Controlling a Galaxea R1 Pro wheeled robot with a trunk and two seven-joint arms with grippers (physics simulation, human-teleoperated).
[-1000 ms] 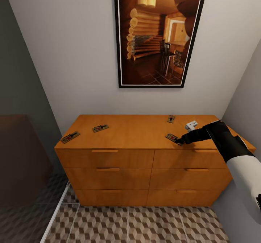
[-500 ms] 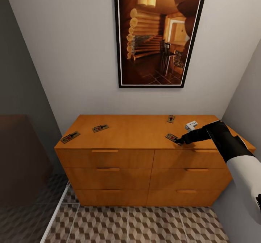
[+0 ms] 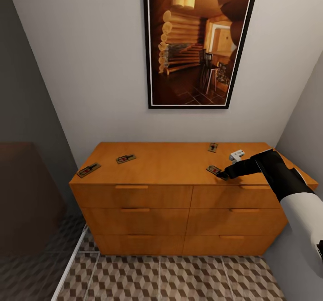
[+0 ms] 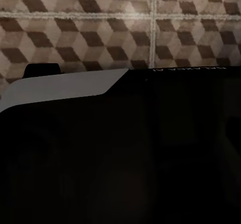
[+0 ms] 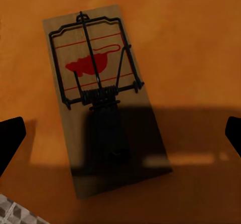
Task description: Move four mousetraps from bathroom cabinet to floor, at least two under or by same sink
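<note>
Right wrist view: mousetrap (image 5: 103, 96) lies between the spread right end effector (image 5: 120, 133) fingertips.

- I see one mousetrap (image 5: 103, 101) lying flat on the cabinet top (image 5: 191, 43), an orange-brown wooden surface.
- Its board is pale brown wood, set at a slight slant across my view.
- A red mouse shape and thin red lines are printed on one half of the board.
- A dark wire bar frames that printed half, and a coiled spring crosses the board near its middle.
- A dark shadow covers the other half of the board and spreads over the wood beside it.
- My right gripper (image 5: 120, 133) has its black fingers (image 5: 10, 136) spread wide, one tip at each edge of the view, both clear of the trap.
- A corner of cube-patterned floor tile (image 5: 12, 211) shows past the cabinet's edge.
</note>
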